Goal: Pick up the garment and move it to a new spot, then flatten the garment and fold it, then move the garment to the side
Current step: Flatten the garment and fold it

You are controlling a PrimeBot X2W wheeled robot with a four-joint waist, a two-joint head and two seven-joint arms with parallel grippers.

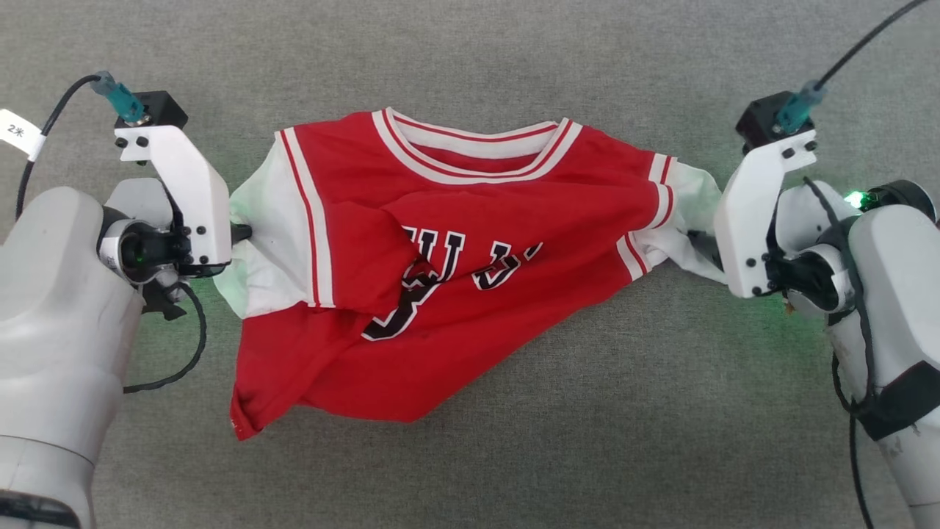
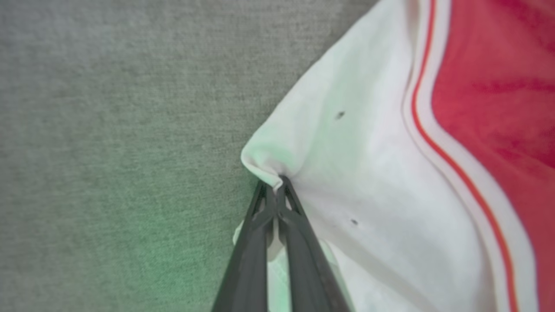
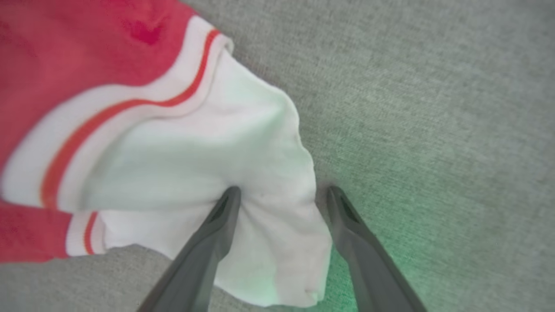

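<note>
The garment (image 1: 455, 257), a red shirt with white sleeves, striped trim and black-and-white lettering, lies rumpled on the grey cloth surface, collar away from me. My left gripper (image 2: 277, 184) is shut on the edge of the garment's white left sleeve (image 2: 347, 182); in the head view its fingertips (image 1: 242, 234) meet that sleeve. My right gripper (image 3: 282, 195) stands open, one finger on each side of the bunched white right sleeve (image 3: 243, 164). In the head view the right gripper (image 1: 701, 246) is mostly hidden behind its white bracket.
Grey cloth surface (image 1: 470, 59) spreads all round the garment. Black cables (image 1: 176, 360) hang by the left arm, and another cable (image 1: 866, 37) runs up from the right wrist. Green light from the arms tints the cloth near both sleeves.
</note>
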